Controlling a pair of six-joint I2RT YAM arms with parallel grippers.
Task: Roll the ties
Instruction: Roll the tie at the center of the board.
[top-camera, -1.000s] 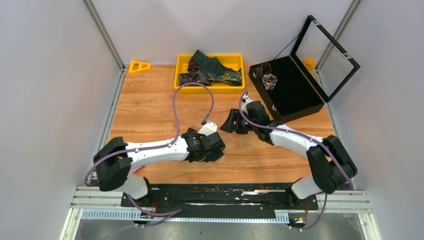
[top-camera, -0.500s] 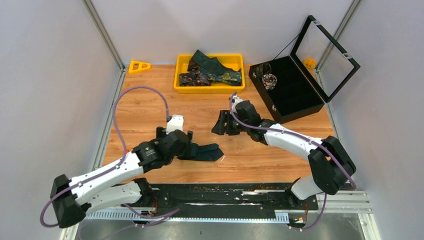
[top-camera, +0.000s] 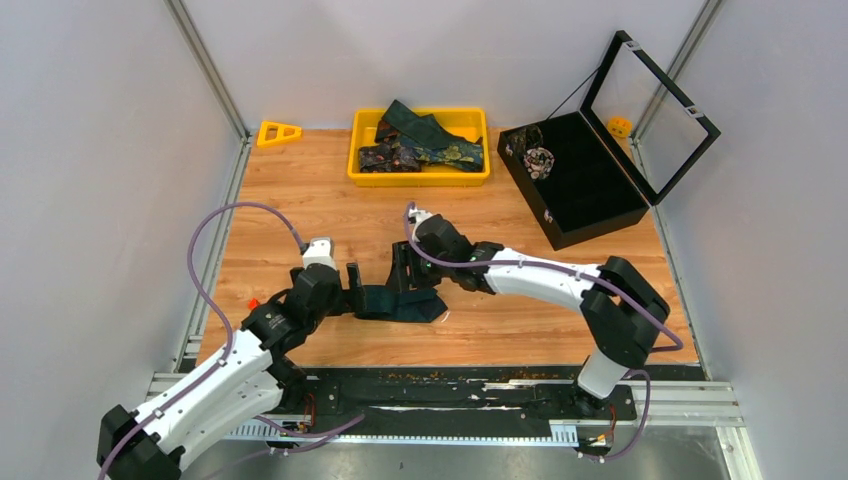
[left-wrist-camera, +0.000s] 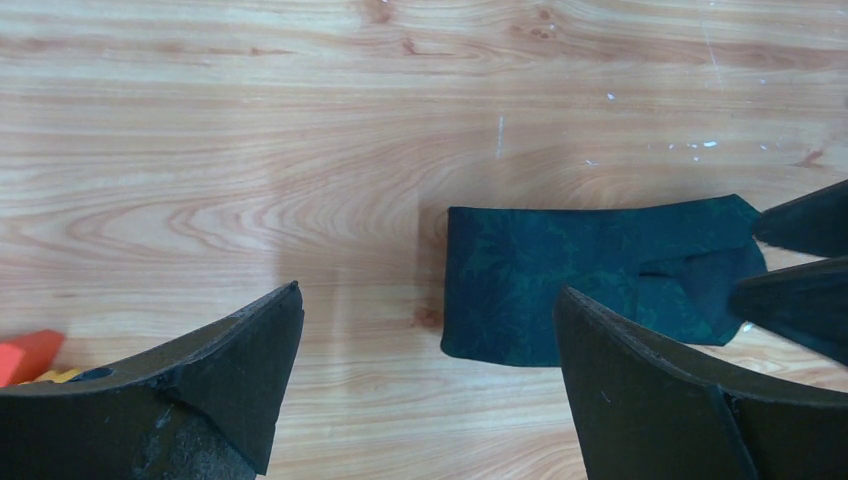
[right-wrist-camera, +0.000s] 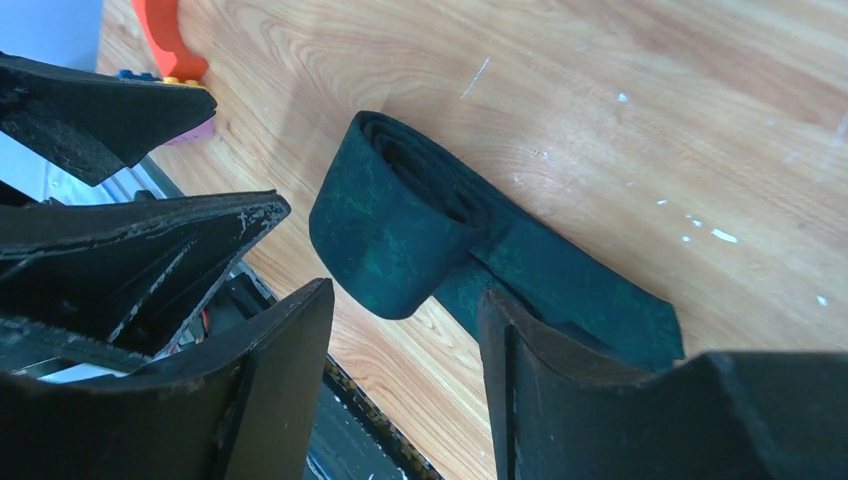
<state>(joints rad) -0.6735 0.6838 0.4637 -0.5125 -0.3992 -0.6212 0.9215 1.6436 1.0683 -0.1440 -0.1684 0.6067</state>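
A dark teal tie (top-camera: 400, 303) lies partly rolled on the wooden table, the roll (right-wrist-camera: 400, 220) at one end and a flat tail (right-wrist-camera: 590, 290) trailing from it. My left gripper (top-camera: 350, 292) stands open just left of the tie (left-wrist-camera: 590, 275), with nothing between its fingers (left-wrist-camera: 250, 350). My right gripper (top-camera: 408, 272) hovers over the tie's far side, open and holding nothing; in the right wrist view the roll sits just beyond its fingertips (right-wrist-camera: 300, 330). More ties (top-camera: 420, 140) lie piled in the yellow tray (top-camera: 420, 178).
A black case (top-camera: 590, 195) with its clear lid raised stands at the back right, a rolled patterned tie (top-camera: 538, 158) inside. A yellow triangular piece (top-camera: 278, 132) lies at the back left. A small orange object (right-wrist-camera: 170, 40) sits near the left arm.
My left arm has pulled back leftward off the tie and its jaws have widened. My right arm has swung left and now hangs over the tie.
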